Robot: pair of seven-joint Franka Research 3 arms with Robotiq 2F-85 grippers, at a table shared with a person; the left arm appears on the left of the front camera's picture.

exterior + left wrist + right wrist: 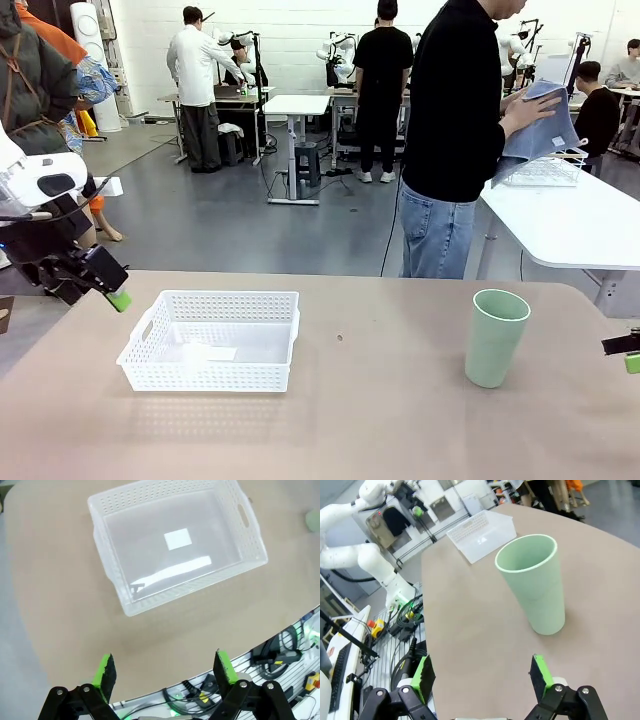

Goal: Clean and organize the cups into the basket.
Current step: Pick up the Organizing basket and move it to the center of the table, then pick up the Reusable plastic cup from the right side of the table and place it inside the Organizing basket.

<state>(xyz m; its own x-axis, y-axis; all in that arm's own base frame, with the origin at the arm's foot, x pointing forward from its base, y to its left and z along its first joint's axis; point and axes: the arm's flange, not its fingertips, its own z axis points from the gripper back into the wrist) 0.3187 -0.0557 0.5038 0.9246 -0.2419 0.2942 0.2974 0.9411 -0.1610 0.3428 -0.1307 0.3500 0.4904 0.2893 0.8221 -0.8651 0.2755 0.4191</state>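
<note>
Mint cup [496,337] upright, well apart from white basket [210,373]

A single pale mint-green cup [496,337], tall, tapered and without a handle, stands upright and empty on the desk [380,420]. It is a little ahead of the right gripper [481,666], apart from its fingers and not touching them. The basket [212,340] is shallow, white and rectangular, with perforated lattice sides and a handle cutout at each end. It sits flat on the desk ahead of the left gripper [164,661], apart from it. Only a white label [177,538] lies on its floor. It lies well beyond the cup from the right gripper.
</note>
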